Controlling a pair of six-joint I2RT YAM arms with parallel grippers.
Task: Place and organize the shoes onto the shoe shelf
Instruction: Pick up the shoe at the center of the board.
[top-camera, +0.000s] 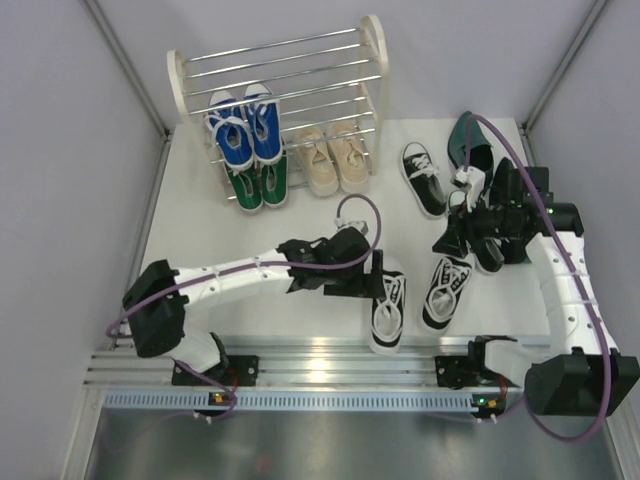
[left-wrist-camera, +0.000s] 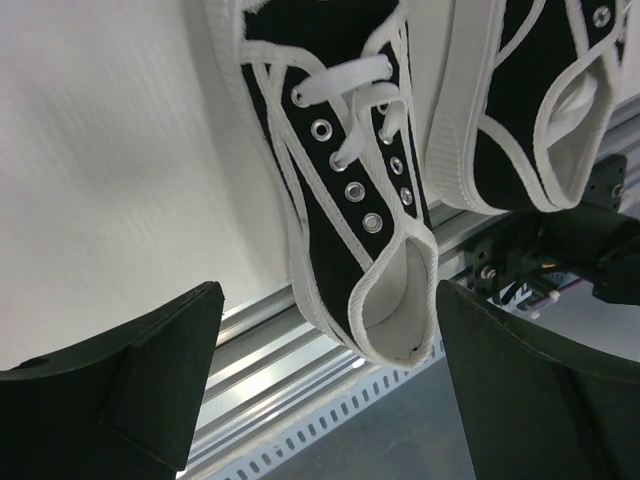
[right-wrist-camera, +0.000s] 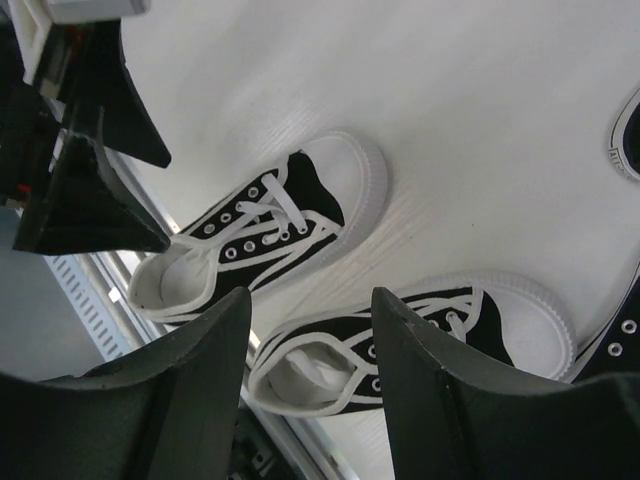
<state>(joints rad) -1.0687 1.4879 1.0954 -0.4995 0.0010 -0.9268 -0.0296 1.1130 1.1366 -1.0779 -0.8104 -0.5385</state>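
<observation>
Two black-and-white sneakers lie at the table's front: the left one (top-camera: 388, 310) and the right one (top-camera: 446, 290). My left gripper (top-camera: 374, 287) is open at the left sneaker (left-wrist-camera: 350, 200), with the fingers (left-wrist-camera: 130, 380) still above and to the left of it. My right gripper (top-camera: 468, 238) is open and empty above the right sneaker (right-wrist-camera: 400, 340); the left sneaker (right-wrist-camera: 270, 230) lies beyond it. The shoe shelf (top-camera: 372, 60) holds blue shoes (top-camera: 245, 125), green shoes (top-camera: 258, 185) and beige shoes (top-camera: 335, 160). Another black-and-white sneaker (top-camera: 423, 178) and a dark green dress shoe (top-camera: 463, 140) lie at the back right.
More dark shoes (top-camera: 500, 215) are partly hidden under my right arm. The metal rail (top-camera: 320, 360) runs along the table's front edge, right under the two sneakers' heels. Grey walls close in the table on both sides.
</observation>
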